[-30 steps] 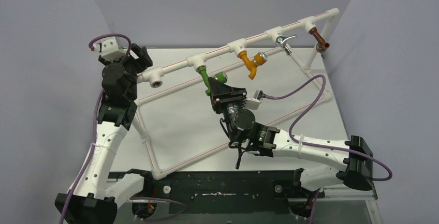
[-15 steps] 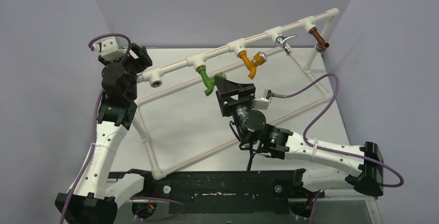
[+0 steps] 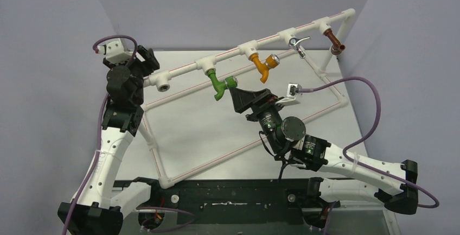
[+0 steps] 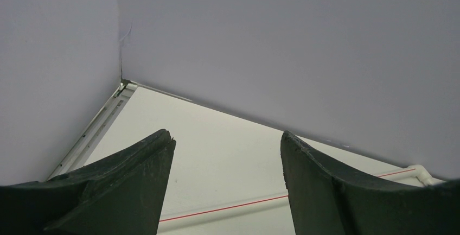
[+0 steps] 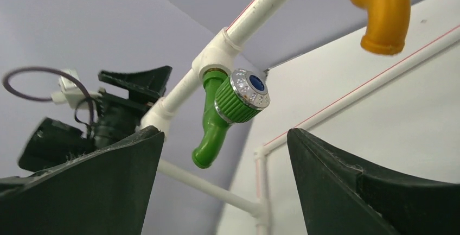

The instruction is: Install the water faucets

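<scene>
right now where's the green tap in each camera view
top external: green tap just left of centre, hanging from the red-striped white pipe frame
left wrist: not in it
right wrist: centre, ahead of the open right gripper, untouched
shared landmark: that pipe frame

My gripper (image 5: 225, 133) gapes wide, touching nothing. The green tap (image 5: 210, 132) hangs from the white tee (image 5: 219, 50), spout down, knob facing me. Up-pipe from that tee hangs an orange tap (image 5: 382, 12).
</scene>
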Available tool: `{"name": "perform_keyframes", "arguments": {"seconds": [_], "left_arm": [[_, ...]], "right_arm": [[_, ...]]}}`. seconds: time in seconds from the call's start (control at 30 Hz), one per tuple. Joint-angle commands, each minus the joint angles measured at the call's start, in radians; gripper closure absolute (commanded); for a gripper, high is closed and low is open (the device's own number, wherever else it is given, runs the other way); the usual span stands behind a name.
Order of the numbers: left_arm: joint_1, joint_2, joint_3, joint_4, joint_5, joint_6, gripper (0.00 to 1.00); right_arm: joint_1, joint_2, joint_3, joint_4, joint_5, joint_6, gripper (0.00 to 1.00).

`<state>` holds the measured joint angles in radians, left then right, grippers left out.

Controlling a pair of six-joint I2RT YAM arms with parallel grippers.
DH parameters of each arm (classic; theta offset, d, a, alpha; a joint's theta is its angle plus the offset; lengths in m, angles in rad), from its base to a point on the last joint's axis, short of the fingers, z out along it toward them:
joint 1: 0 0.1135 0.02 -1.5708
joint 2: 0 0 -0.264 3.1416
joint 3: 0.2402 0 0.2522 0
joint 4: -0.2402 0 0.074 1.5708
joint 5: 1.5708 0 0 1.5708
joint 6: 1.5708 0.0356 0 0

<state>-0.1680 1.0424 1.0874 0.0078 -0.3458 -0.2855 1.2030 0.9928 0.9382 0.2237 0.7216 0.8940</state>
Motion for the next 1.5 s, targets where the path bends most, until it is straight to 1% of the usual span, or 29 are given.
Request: {"name": "perform_keyframes", "arguments": {"seconds": [0.0,0.1,0.17,0.3,0.37,0.43,0.53,0.67,0.77,0.9,1.0,1.17,1.33,1.47], "left_arm": [[0.005,0.054,-0.082,-0.270,0.030,0.023,0.31],[0.005,0.057,-0.081,-0.270,0.029,0.023,0.31],[0.005,0.056,-0.081,-0.270,0.028,0.023,0.31],[0.006,0.060,-0.079,-0.272,0.030,0.023,0.31],[0.007,0.061,-0.079,-0.271,0.032,0.023,0.31],[0.011,0.062,-0.078,-0.270,0.037,0.022,0.31],[0.010,0.061,-0.079,-0.271,0.035,0.021,0.31],[0.012,0.063,-0.078,-0.270,0.037,0.021,0.31],[0.012,0.063,-0.078,-0.271,0.039,0.020,0.30],[0.012,0.063,-0.079,-0.270,0.041,0.020,0.31],[0.011,0.064,-0.078,-0.270,0.042,0.020,0.31],[0.012,0.065,-0.079,-0.272,0.042,0.019,0.31],[0.012,0.064,-0.079,-0.271,0.042,0.019,0.31],[0.012,0.064,-0.080,-0.273,0.043,0.018,0.31]], "right_arm": [[-0.016,-0.057,0.051,-0.003,-0.109,-0.461,0.13],[-0.018,-0.065,0.062,-0.008,-0.203,-0.696,0.13],[-0.018,-0.054,0.095,-0.061,-0.280,-0.845,0.13],[-0.018,-0.043,0.125,-0.123,-0.369,-1.152,0.11],[-0.017,-0.046,0.124,-0.133,-0.415,-1.297,0.11],[-0.018,-0.049,0.117,-0.115,-0.430,-1.437,0.09],[-0.018,-0.049,0.122,-0.130,-0.491,-1.636,0.08],[-0.018,-0.024,0.177,-0.273,-0.613,-1.858,0.07],[-0.019,-0.012,0.187,-0.299,-0.637,-2.001,0.07],[-0.010,0.022,0.207,-0.314,-0.587,-2.147,0.08],[0.017,0.046,0.198,-0.290,-0.515,-2.251,0.08],[0.043,0.094,0.149,-0.129,-0.411,-2.409,0.10],[0.046,0.151,0.126,-0.027,-0.369,-2.489,0.11],[0.036,0.203,0.144,-0.018,-0.354,-2.499,0.13]]}}
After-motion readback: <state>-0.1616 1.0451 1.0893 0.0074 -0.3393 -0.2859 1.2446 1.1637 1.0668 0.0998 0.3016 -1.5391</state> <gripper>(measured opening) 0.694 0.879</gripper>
